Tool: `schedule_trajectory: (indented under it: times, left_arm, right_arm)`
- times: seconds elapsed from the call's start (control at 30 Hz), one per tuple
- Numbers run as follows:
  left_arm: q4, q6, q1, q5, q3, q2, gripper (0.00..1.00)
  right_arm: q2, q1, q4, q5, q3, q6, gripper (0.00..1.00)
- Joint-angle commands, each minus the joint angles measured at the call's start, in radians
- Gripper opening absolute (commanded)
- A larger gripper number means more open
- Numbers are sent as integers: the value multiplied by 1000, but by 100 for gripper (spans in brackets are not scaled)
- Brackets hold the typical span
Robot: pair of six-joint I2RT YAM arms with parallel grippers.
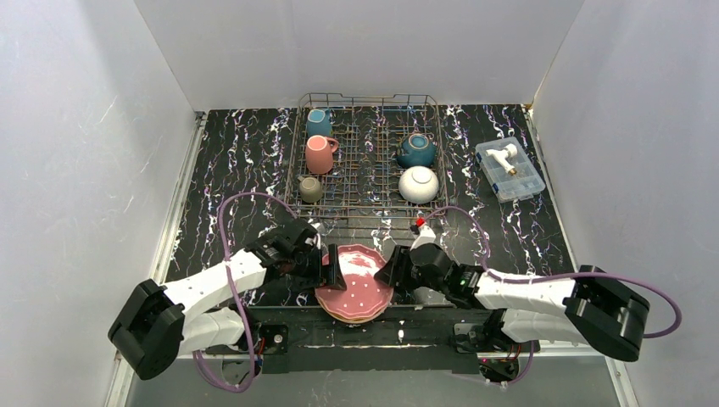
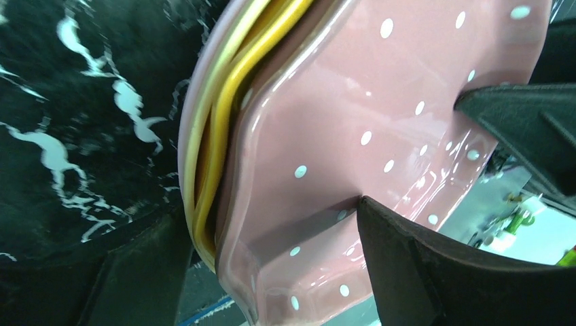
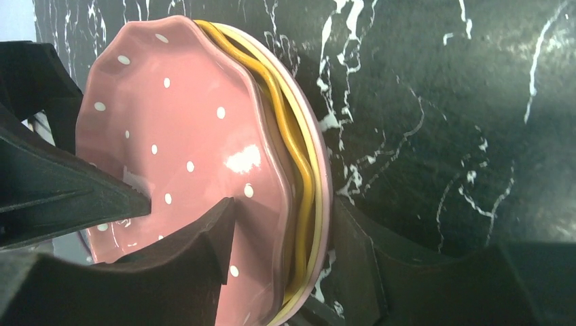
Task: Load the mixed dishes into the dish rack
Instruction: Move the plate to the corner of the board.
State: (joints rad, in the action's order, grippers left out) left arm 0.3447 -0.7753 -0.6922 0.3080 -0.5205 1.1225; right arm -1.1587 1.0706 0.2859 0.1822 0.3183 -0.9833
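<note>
Currently, on the near side of the dish rack (image 1: 369, 174), the left gripper (image 1: 329, 270) is clamping the left rim of the plate stack (image 1: 356, 290), pink plate uppermost, just before the rack. The right gripper (image 1: 388, 273) is clamping its right rim.

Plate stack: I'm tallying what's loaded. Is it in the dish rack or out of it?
Out. The plate stack lies on the table in front of the dish rack, which holds only mugs and bowls.
</note>
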Motion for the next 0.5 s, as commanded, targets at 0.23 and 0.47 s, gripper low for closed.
schedule_trajectory:
  times: [0.23, 0.47]
  left_arm:
    - [-33, -46, -222, 80, -60, -10, 79]
    - [-48, -86, -338, 32, -85, 32, 80]
  right_arm:
    - [206, 34, -80, -82, -102, -22, 41]
    - [314, 40, -160, -94, -141, -42, 41]
